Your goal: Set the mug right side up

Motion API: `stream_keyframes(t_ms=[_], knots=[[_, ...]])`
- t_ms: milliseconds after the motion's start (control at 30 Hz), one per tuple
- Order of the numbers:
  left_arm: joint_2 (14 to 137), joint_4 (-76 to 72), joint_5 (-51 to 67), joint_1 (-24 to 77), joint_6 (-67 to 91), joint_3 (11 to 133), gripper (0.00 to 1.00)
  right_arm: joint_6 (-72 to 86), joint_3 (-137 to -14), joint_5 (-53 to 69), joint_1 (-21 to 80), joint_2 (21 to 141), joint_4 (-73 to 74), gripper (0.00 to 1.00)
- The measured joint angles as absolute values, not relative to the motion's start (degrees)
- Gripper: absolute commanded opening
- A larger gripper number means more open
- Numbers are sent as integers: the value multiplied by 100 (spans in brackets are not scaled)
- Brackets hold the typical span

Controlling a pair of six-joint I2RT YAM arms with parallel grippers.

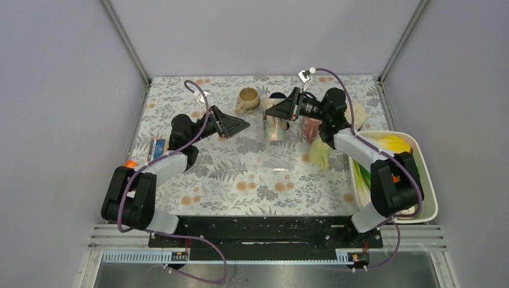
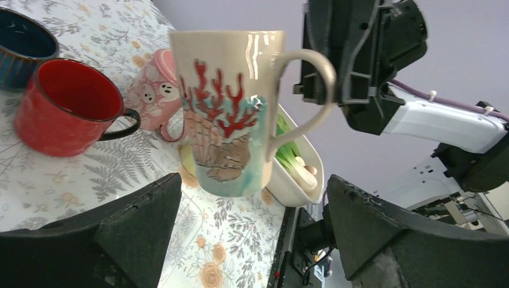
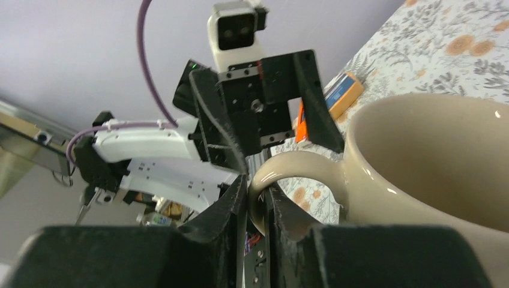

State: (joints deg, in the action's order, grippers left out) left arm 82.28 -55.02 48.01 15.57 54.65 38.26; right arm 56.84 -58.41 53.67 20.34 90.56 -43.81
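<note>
The mug is tall and cream with a red coral and shell picture (image 2: 231, 108). It is tipped on its side, mouth to the back, narrow base to the front, and is held high above the flowered table. In the top view it is at mid-table (image 1: 276, 128). My right gripper (image 3: 257, 198) is shut on the mug's handle (image 3: 300, 165), reaching in from the right (image 1: 283, 110). The mug's open mouth (image 3: 438, 162) fills the right of that wrist view. My left gripper (image 2: 252, 183) is open and empty, its jaws wide, pointing at the mug from the left (image 1: 240, 126) without touching it.
A red mug (image 2: 66, 108), a dark blue mug (image 2: 21, 36) and a pink mug (image 2: 157, 90) sit behind the held mug. A tan mug (image 1: 248, 99) is at the back. A white bin (image 1: 427, 180) with vegetables is at right. A blue-orange box (image 1: 157, 148) lies left.
</note>
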Motion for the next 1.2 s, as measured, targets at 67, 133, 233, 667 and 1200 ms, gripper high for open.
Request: stream_keyframes(t_ms=[67, 133, 233, 667, 1200], knots=[[8178, -5358, 4792, 1516, 5358, 3826, 99, 5623, -5896, 5592, 2034, 9002, -4346, 0], [8147, -5262, 4775, 1511, 5269, 3826, 99, 5627, -5968, 5854, 2045, 8973, -4370, 0], [8145, -5159, 4762, 1509, 5177, 3828, 99, 5824, -6071, 6263, 2106, 8969, -4563, 0], [7863, -4567, 4840, 1278, 5183, 4193, 99, 6670, -6149, 7725, 2646, 8766, -5662, 0], [7828, -3868, 5301, 1264, 5295, 4877, 99, 6267, -6066, 8145, 2711, 8630, -5043, 0]])
